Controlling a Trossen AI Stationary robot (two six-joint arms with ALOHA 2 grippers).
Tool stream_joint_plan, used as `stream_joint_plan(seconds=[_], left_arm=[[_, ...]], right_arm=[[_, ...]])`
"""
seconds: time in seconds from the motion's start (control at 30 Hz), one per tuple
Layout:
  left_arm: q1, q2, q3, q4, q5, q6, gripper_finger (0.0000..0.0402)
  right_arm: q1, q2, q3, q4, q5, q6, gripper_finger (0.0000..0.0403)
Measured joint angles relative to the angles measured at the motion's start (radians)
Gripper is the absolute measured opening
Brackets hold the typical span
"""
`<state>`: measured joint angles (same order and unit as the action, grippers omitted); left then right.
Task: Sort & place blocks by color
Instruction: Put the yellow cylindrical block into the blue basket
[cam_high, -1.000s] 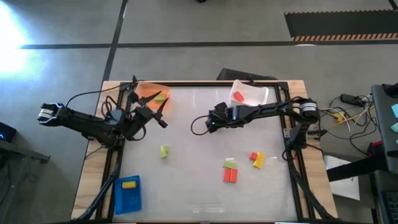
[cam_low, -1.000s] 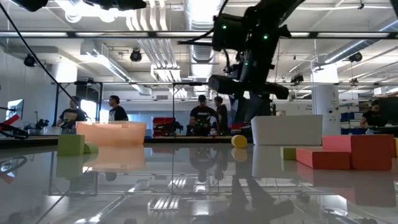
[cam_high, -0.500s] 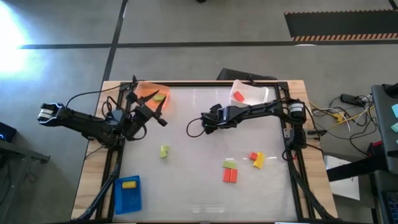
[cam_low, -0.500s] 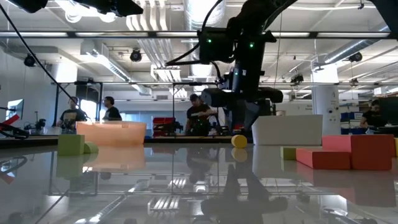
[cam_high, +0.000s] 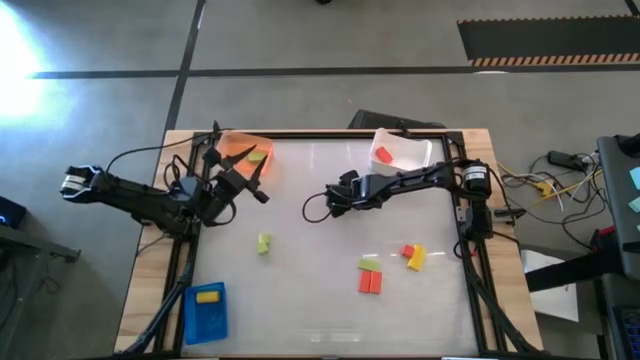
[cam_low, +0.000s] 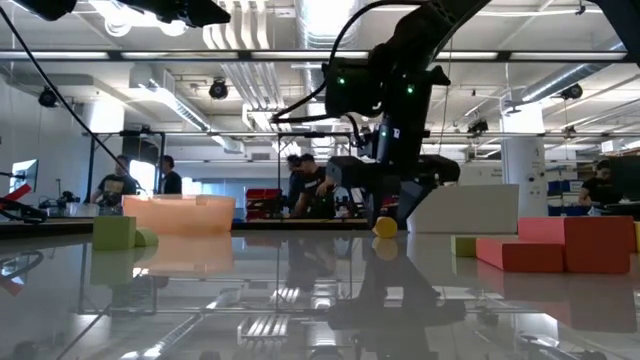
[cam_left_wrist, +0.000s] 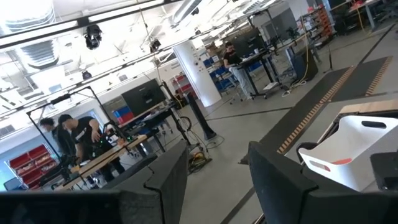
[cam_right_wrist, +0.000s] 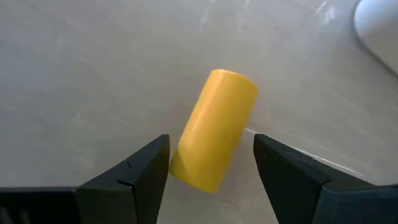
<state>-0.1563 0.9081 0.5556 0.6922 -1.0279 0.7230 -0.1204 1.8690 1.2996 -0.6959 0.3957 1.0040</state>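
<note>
A yellow cylindrical block (cam_right_wrist: 214, 127) lies on its side on the white table top; it also shows in the low view as the yellow block (cam_low: 384, 227). My right gripper (cam_right_wrist: 210, 152) is open and low over it, one finger on each side, touching nothing. In the high view the right gripper (cam_high: 336, 199) covers the block near the table's middle. My left gripper (cam_high: 256, 180) is open and waits raised beside the orange tray (cam_high: 232, 145). Loose on the table are a light green block (cam_high: 264, 242), a green block (cam_high: 370, 264), red blocks (cam_high: 370, 283) and a red and yellow pair (cam_high: 412, 255).
The orange tray holds a green block (cam_high: 255, 157), the white tray (cam_high: 412, 150) a red block (cam_high: 383, 155), and the blue tray (cam_high: 205, 318) at the near left a yellow block (cam_high: 208, 295). Cables trail beside both arms. People stand in the room beyond the table.
My right gripper has come down toward the table over the yellow block and stays open.
</note>
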Motion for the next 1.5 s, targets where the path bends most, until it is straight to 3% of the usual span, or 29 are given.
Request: stream_joint_plan(seconds=[0.23, 0.43, 0.5, 0.77, 0.87, 0.97, 1.03, 1.1, 1.3, 1.5], left_arm=[[0.000, 0.005, 0.000, 0.005, 0.000, 0.000, 0.0152], [0.000, 0.013, 0.000, 0.004, 0.001, -0.004, 0.0152], [0.000, 0.020, 0.000, 0.004, 0.001, -0.015, 0.0152], [-0.055, 0.080, 0.000, -0.005, 0.011, -0.158, 0.0152], [-0.072, 0.108, 0.000, -0.005, 0.099, -0.200, 0.0152], [-0.074, 0.124, 0.000, -0.007, 0.335, -0.298, 0.0152], [-0.074, 0.136, 0.000, -0.013, 0.539, -0.354, 0.0152], [-0.075, 0.155, -0.001, -0.023, 0.673, -0.390, 0.0152], [-0.070, 0.238, -0.001, -0.021, 0.706, -0.581, 0.0152], [-0.060, 0.313, 0.009, -0.019, 0.664, -0.710, 0.0162]], right_arm=[[0.000, 0.000, -0.053, 0.063, -0.002, 0.000, 0.0216], [0.001, -0.003, -0.084, 0.101, -0.003, -0.044, 0.0148], [0.001, -0.006, -0.084, 0.106, -0.003, -0.102, 0.0118], [0.030, -0.093, -0.093, 0.097, -0.020, -0.426, 0.0117], [0.055, -0.168, -0.143, 0.120, -0.011, -0.552, 0.0117], [0.072, -0.267, -0.239, 0.254, -0.007, -0.676, 0.0117], [0.079, -0.338, -0.319, 0.423, -0.028, -0.773, 0.0117], [0.086, -0.402, -0.403, 0.593, -0.085, -0.879, 0.0117], [0.097, -0.531, -0.610, 1.076, -0.297, -1.103, 0.0117], [0.096, -0.541, -0.672, 1.264, -0.344, -1.234, 0.0117]])
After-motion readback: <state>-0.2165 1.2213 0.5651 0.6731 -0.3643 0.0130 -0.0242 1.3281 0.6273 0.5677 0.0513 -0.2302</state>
